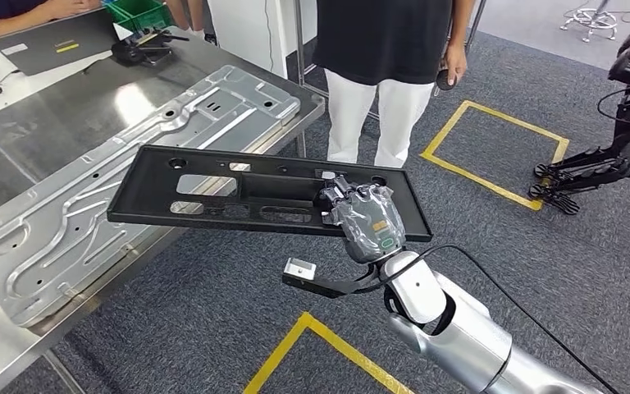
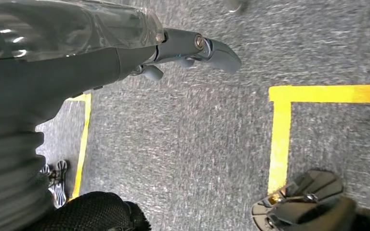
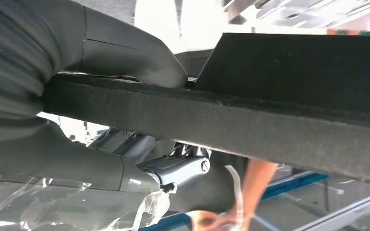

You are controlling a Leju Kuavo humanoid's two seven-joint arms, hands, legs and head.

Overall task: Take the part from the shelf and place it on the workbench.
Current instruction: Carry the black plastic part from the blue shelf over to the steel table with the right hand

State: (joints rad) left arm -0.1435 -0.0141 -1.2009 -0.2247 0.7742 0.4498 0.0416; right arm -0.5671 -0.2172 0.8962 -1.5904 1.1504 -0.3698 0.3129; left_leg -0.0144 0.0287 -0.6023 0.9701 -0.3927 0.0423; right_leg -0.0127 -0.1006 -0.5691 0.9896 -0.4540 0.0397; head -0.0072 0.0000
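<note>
The right hand [image 1: 367,220] holds the black part [image 1: 238,193], a long flat panel with cut-outs, by its near edge; in the right wrist view the thumb sits on one face of the panel edge [image 3: 221,120] and the fingers [image 3: 178,168] press the other, so the grasp is a firm clamp. The part hangs in the air, roughly level, its far end over the corner of the desk [image 1: 16,156] and above the pressed metal sheet [image 1: 131,172] lying there, its near end out over the carpet. To finish the placing well, I judge the arm should carry the panel further over the desk so most of its length is supported, keep it level, lower it until it rests flat, and only then let go; released from one end too early it would likely tip off the edge. The left hand [image 2: 77,57] hangs over the carpet with nothing in it, its fingers stretched out open. A small label on the back of the right hand is too small to read, and no other writing is legible
</note>
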